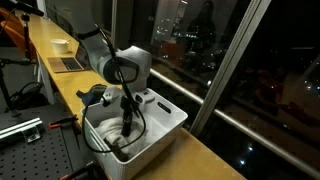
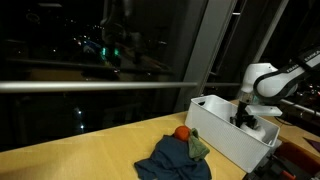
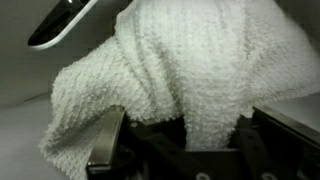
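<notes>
Jaws clamped on white towel (image 3: 190,70), tips hidden

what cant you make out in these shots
- Gripper: both exterior views, sunk in bin, too small to read.
- Towel: wrist view, fills the frame, edges cut off.
- Black-and-white object: wrist view, cut off by top edge.
- Green item by ball: exterior view, too small.
</notes>
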